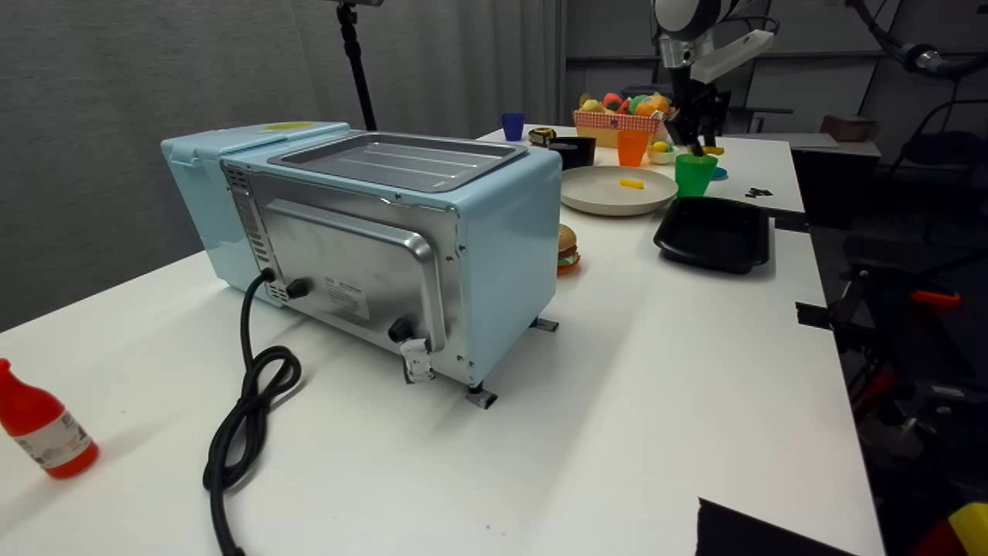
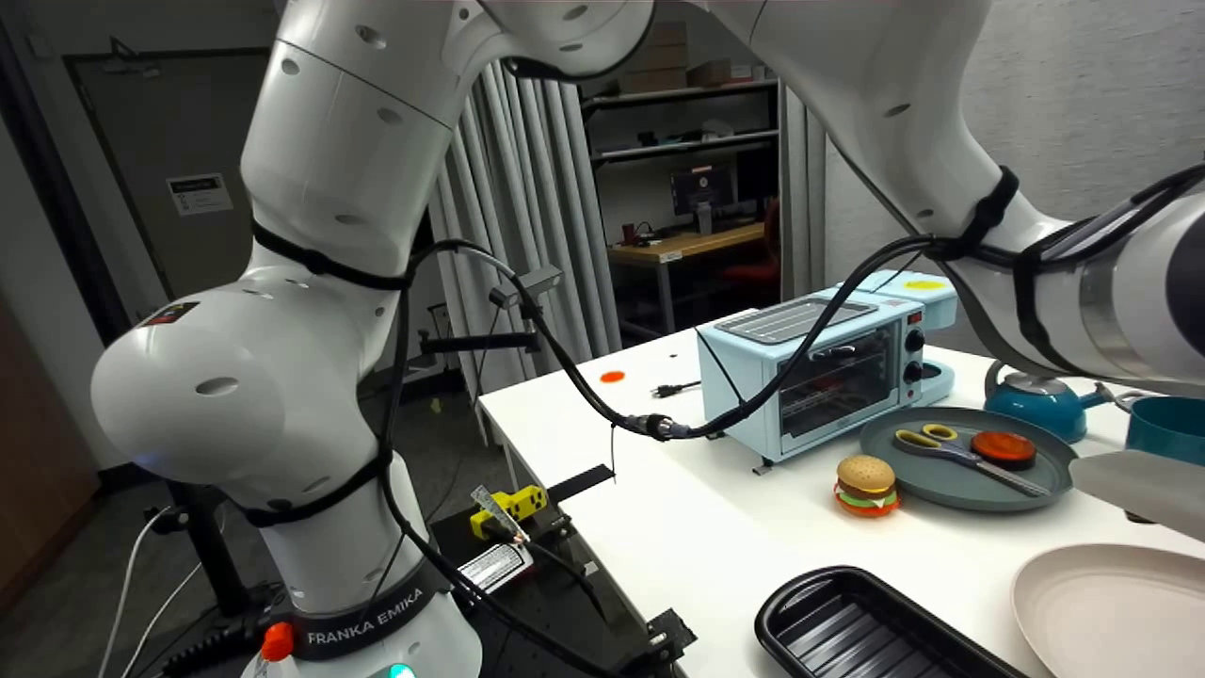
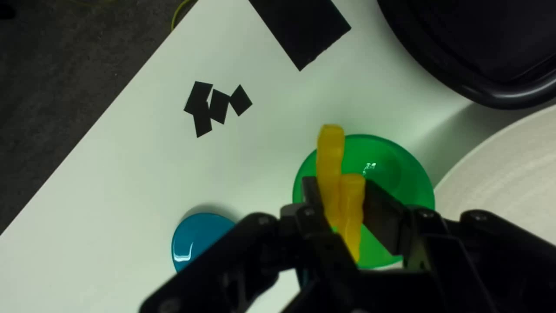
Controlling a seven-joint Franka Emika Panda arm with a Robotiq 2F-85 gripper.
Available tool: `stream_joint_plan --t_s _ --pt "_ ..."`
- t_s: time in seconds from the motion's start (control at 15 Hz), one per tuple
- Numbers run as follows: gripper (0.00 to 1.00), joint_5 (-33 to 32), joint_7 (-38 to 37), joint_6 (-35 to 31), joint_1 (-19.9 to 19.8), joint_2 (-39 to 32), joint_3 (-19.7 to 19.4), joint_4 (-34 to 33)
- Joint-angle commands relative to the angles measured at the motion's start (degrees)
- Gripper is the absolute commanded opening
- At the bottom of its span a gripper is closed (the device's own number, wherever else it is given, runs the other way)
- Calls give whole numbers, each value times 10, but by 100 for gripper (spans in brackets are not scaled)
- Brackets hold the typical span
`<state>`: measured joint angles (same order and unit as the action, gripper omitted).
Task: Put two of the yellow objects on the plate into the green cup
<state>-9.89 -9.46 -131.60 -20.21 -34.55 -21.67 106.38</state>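
We take this to be the release step: in the wrist view the jaws are closed around two yellow pieces (image 3: 331, 174), pinching them side by side, against each other and over the mouth of the green cup (image 1: 695, 176). The cup stands upright on the bench (image 1: 656, 371), just beside the plate (image 1: 598, 199); whether they touch we cannot tell. A third piece (image 1: 631, 184) lies on the plate, and since two are asked for, we would leave it there. In the wrist view the far end of one held piece reaches past the cup's rim, and in an exterior view a yellow end juts out sideways above it. So the next move, as we judge it, is to shift or turn a little until both pieces sit within the opening, lower gently, then part the jaws so both drop together. If we let go as things are, the overhanging piece could catch on the rim or fall outside. Afterwards we would rise straight up, so as not to tip the cup.
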Motion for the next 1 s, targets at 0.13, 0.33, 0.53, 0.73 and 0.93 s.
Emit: stream_joint_plan --t_s 0.13,0.33,0.53,0.73,0.93 --pt "7 -11 2 5 17 17 1 18" --pt "54 -13 -1 8 24 13 0 11" --pt "69 -13 0 7 26 11 -1 7" --pt "92 -11 4 8 22 12 -1 6" --pt "100 -11 9 6 20 15 -2 7"
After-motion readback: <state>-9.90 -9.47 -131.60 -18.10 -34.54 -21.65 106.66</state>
